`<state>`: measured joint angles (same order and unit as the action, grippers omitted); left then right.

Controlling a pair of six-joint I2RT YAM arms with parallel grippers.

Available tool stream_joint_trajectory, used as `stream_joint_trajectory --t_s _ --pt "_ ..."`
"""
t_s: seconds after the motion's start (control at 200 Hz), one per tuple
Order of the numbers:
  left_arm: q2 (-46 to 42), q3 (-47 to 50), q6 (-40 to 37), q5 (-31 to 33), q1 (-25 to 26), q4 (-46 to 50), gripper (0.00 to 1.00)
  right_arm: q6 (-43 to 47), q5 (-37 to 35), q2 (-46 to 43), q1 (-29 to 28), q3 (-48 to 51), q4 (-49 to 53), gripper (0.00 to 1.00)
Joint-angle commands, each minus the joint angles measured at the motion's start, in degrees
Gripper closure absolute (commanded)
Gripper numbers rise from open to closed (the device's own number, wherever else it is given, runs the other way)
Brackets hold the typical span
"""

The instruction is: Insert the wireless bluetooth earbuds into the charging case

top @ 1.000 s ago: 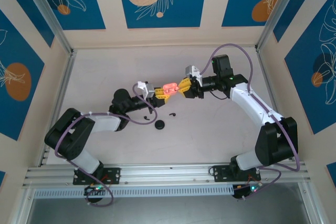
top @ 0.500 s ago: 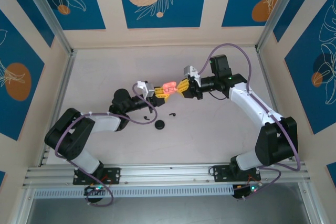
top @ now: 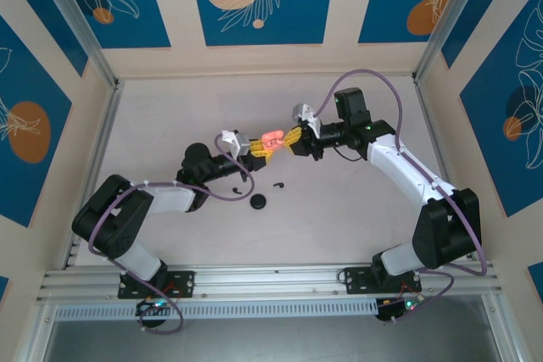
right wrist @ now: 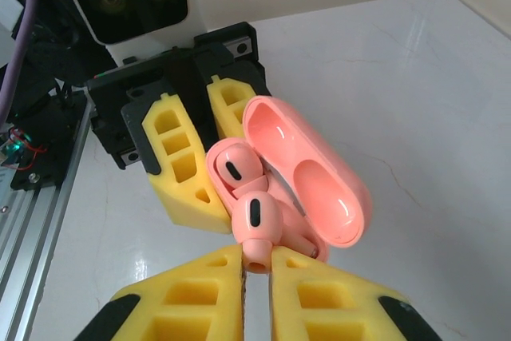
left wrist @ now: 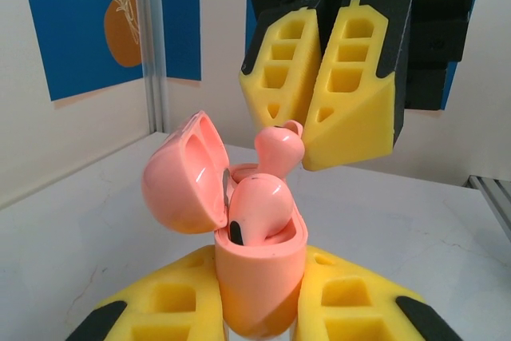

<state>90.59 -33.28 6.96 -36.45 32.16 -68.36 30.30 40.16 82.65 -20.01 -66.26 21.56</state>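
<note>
- The left gripper is clamped on the lower body of the pink charging case, with 1 yellow finger pressed against each side.
- The case stands upright in that grip, lifted off the table.
- The case's lid is hinged open and tilts back, its hollow inside showing in the right wrist view.
- 1 pink earbud sits in a well of the case, its rounded head rising above the rim.
- The right gripper has its jaws drawn together, and the ear-tip end of a second pink earbud is pinched at the fingertips.
- This second bud is at the mouth of the case, right beside the seated one. In the left wrist view its head stands higher than the seated bud's.
- In the top view the 2 grippers meet tip to tip over the middle of the table, with the case between them.
- On the table on the near side of the grippers lie a black earbud and a second black earbud, apart from each other and from the case.
- A small black round object lies on the table between those 2, slightly closer to the arm bases.
</note>
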Motion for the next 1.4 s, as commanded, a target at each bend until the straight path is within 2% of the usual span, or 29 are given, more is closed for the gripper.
stream_joint_trajectory --t_s 0.0,0.595,1.395 --pt "-1.3 -0.3 -1.2 -0.6 0.5 -1.7 0.87 -3.3 -1.6 0.1 -0.2 0.6 -2.5 0.87" --pt "-2.0 -0.1 -1.4 0.2 0.5 -0.4 0.87 -6.8 -6.7 -0.5 -0.2 3.1 -3.1 0.88" --pt "-2.4 0.5 -3.5 2.7 0.7 0.0 0.87 -17.6 -8.8 -1.4 -1.8 6.4 -12.7 0.88"
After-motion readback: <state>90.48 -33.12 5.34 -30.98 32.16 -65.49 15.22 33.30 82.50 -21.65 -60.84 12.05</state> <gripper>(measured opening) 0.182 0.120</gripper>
